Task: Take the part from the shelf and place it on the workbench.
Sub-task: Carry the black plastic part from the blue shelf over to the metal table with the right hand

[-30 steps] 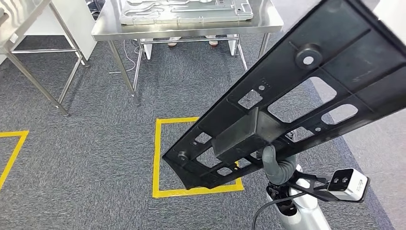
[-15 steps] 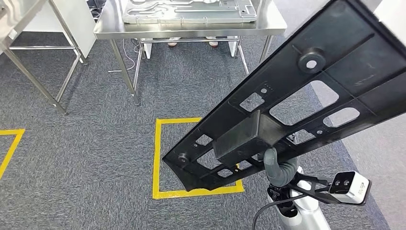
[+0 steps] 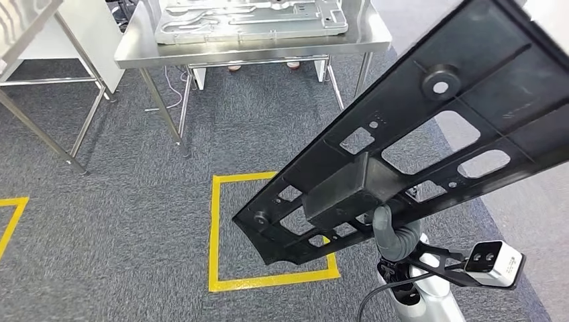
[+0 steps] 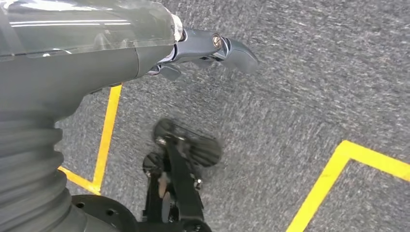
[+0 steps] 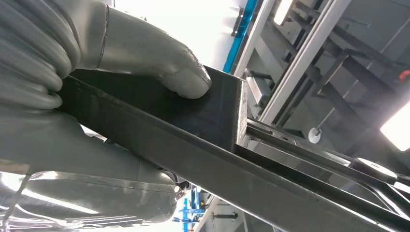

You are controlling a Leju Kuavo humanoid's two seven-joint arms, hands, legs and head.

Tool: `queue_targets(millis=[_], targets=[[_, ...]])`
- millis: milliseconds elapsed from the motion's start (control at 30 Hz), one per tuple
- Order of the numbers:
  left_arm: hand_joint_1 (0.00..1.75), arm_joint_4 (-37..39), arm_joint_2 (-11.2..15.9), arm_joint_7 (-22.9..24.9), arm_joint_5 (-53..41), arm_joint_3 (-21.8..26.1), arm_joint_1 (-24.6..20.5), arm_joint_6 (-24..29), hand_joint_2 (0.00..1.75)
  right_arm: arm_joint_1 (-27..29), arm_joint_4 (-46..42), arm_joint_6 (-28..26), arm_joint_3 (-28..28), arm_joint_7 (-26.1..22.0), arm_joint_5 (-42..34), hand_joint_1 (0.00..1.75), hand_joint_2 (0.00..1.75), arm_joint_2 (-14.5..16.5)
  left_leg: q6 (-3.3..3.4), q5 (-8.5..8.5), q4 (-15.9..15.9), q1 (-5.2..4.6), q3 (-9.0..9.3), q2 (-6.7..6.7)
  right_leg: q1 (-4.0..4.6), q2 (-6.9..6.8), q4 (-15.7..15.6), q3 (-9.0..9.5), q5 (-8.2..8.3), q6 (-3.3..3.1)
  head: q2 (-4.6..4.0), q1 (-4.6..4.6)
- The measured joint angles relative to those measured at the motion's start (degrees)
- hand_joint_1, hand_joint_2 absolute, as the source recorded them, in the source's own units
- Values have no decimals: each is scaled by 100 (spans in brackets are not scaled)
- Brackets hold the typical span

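Workbench point(image 3: 268, 40) nearer; right hand point(image 5: 96, 63) thumb presses part point(image 3: 402, 154).

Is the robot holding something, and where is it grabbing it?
Yes. The right hand holds the long black part by the boxy block on it, thumb pressed on the block. The left hand holds nothing.

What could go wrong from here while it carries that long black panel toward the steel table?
The right robot hand grips the black panel alone near its middle, so the long overhang could twist or slip in the grasp. The steel table already holds a grey metal plate, so the panel could knock it when set down.
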Motion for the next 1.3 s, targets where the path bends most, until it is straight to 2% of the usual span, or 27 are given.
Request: queue_targets(millis=[33, 67, 100, 200, 267, 300, 367, 400, 433, 467, 500, 533, 567, 600, 667, 733, 767, 833, 900, 933, 967, 1033, 1067, 1100, 1133, 1233, 1300], targets=[[0, 1, 7, 1, 0, -1, 5, 1, 175, -1, -7, -4, -1, 7, 9, 175, 175, 11, 49, 231, -375, -24, 137, -5, 12, 5, -5, 71, -58, 15, 0, 1], [0, 2, 12, 0, -3, -1, 5, 0, 175, -2, -14, -5, -2, 11, 17, 175, 175, 22, 93, 372, -706, -49, 263, -10, 19, 12, -8, 121, -108, 38, 0, 1], [0, 3, 19, 0, -13, -2, 2, 0, 175, -2, -23, -6, -3, 15, 24, 175, 175, 31, 126, 416, -899, -72, 344, -15, 19, 15, -20, 147, -141, 66, 0, 1], [0, 3, 27, 1, -43, -2, -9, 0, 175, 8, -43, -7, -14, 38, 43, 175, 175, 38, 185, 358, -1066, -83, 442, -24, -2, 21, -96, 202, -181, 171, 0, -1], [0, 1, 24, -1, -42, -2, -6, 2, 175, 2, -62, -6, -32, 44, 45, 175, 175, 40, 230, 341, -1178, -47, 548, -26, -4, 7, 64, 153, -279, 244, 0, 1], [0, 0, 21, -1, -41, -2, -8, 3, 175, -1, -70, -4, -39, 45, 45, 175, 175, 40, 253, 326, -1219, -31, 601, -25, -12, -2, 324, 6, -374, 276, 0, 2], [0, 0, 21, -1, -39, -2, -17, 7, 175, 10, -69, -2, -48, 44, 46, 175, 175, 40, 288, 266, -1240, -32, 672, -26, -42, -10, 1099, -510, -579, 325, 0, 2], [0, 0, 21, 0, -39, -2, -17, 10, 175, 21, -64, -2, -49, 45, 46, 175, 175, 40, 293, 227, -1239, -31, 713, -29, -58, -12, 1402, -757, -597, 341, 0, 2], [0, 0, 20, 1, -39, -2, -11, 14, 175, 30, -58, -2, -49, 45, 47, 175, 175, 40, 288, 181, -1239, -29, 769, -33, -74, -16, 1520, -917, -500, 355, 0, 2], [0, 0, 18, 1, -39, -2, -3, 17, 175, 32, -54, -2, -49, 46, 47, 175, 175, 40, 278, 132, -1238, -25, 838, -38, -87, -23, 1413, -965, -284, 364, 0, 2], [0, 0, 14, 2, -39, -2, 3, 19, 175, 31, -51, -1, -49, 47, 47, 175, 175, 40, 261, 77, -1236, -22, 916, -43, -97, -33, 1095, -905, 29, 365, 0, 2], [0, 1, 9, 2, -39, -2, 8, 20, 175, 31, -49, 0, -49, 48, 47, 175, 175, 40, 237, 22, -1236, -20, 975, -47, -101, -47, 740, -798, 294, 355, 0, 2], [0, 1, 6, 2, -39, -2, 3, 21, 175, 28, -46, 1, -49, 49, 47, 175, 175, 40, 205, -28, -1226, -26, 1018, -51, -91, -58, 412, -689, 463, 336, 0, 2], [0, 2, 4, 2, -39, -2, -4, 22, 175, 26, -43, 2, -49, 50, 47, 175, 175, 43, 172, -66, -1219, -31, 1035, -53, -77, -67, 195, -618, 528, 303, 0, 2], [0, 2, 3, 2, -39, -2, -16, 23, 175, 22, -38, 1, -50, 51, 46, 175, 175, 49, 108, -111, -1222, -40, 1035, -44, -41, -63, 71, -587, 447, 229, 0, 2], [0, 2, 1, 1, -39, -2, -19, 24, 175, 20, -39, 3, -54, 50, 46, 175, 175, 60, 50, -167, -1193, -29, 1049, -27, -57, -49, 22, -535, 406, 152, 0, 1], [0, 2, -1, 1, -39, -2, -22, 24, 175, 14, -40, 7, -55, 50, 46, 175, 175, 66, 21, -233, -1058, -21, 1004, -23, -67, -48, -6, -487, 388, 113, 0, 1], [0, 2, -1, -1, -39, -2, -25, 23, 175, 0, -37, 15, -55, 51, 47, 175, 175, 75, -31, -480, -412, -5, 675, -24, -69, -55, -39, -391, 333, 54, 0, 1], [0, 2, -1, -1, -39, -2, -16, 23, 175, -3, -25, 16, -55, 52, 47, 175, 175, 77, -67, -676, 341, -1, 192, -24, -58, -53, -38, -314, 262, 32, 0, 0], [0, 2, -2, -1, -39, -2, -5, 23, 175, -1, -17, 15, -55, 54, 47, 175, 175, 78, -73, -623, 492, 0, 42, -23, -55, -46, -37, -263, 222, 32, 0, 0], [0, 2, -2, -2, -39, -2, 6, 23, 175, -1, -11, 15, -55, 55, 46, 175, 175, 78, -71, -440, 411, 0, 0, -23, -54, -36, -36, -201, 178, 36, 0, 0], [0, 2, 0, -10, -39, -1, 22, 25, 175, -2, -7, 13, -55, 58, 41, 175, 175, 79, -35, 112, -279, -3, 191, -24, -56, -22, -36, -59, 77, 62, 0, 0], [0, 3, 1, -16, -39, 0, 25, 27, 175, -5, -7, 10, -55, 58, 37, 175, 175, 79, -8, 295, -627, -17, 319, -25, -49, -17, -34, -10, 32, 87, 0, 0], [0, 3, 2, -22, -42, 0, 19, 30, 175, -8, -8, 7, -55, 59, 33, 175, 175, 79, 32, 371, -871, -30, 414, -26, -42, -15, -32, 14, -2, 116, 0, 1], [0, 4, 2, -28, -52, 0, 13, 33, 175, -11, -9, 2, -55, 62, 30, 175, 175, 79, 70, 354, -978, -45, 457, -28, -35, -15, -35, 18, -23, 145, 0, 1], [0, 3, 1, -38, -77, -2, -2, 35, 175, -16, -19, -4, -55, 71, 27, 175, 175, 79, 172, 282, -1067, -35, 503, -35, -26, -24, -35, 31, -77, 239, 0, 1], [0, 2, -1, -40, -74, -2, -1, 36, 175, -24, -32, -3, -55, 70, 25, 175, 175, 79, 237, 261, -1116, -9, 566, -34, -33, -31, 273, -103, -236, 293, 0, 1]])
